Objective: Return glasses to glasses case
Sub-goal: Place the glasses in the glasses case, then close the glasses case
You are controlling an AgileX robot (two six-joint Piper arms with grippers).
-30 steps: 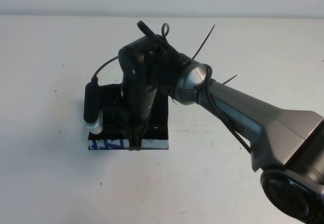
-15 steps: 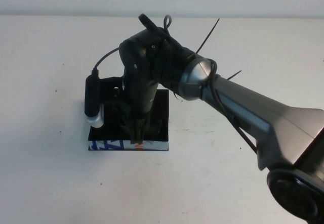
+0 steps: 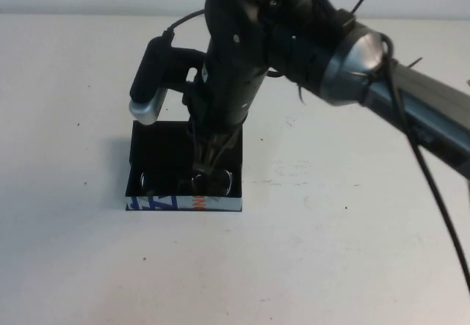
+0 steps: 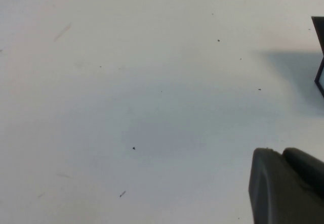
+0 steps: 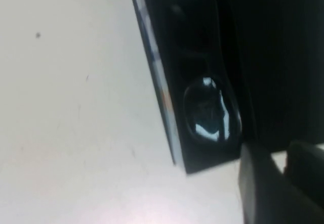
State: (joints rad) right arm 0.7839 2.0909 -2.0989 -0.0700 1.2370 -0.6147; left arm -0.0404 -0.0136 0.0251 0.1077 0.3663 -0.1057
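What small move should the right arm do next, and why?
Probably lift the right tool straight up, clear of the case: the glasses already lie inside it, behind the printed front edge. The left tool rests apart, over bare table.

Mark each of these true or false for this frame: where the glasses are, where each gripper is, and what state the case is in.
1. The glasses lie inside the glasses case. True.
2. The case is shut. False: it stands open, its black interior showing.
3. The right gripper hangs over the case, above the glasses. True.
4. The left gripper hovers over the case too. False: it sits over bare table, with the case only at the edge of its wrist view.
5. The case's printed edge faces away from the robot. False: the blue, white and orange edge is on the robot's side.
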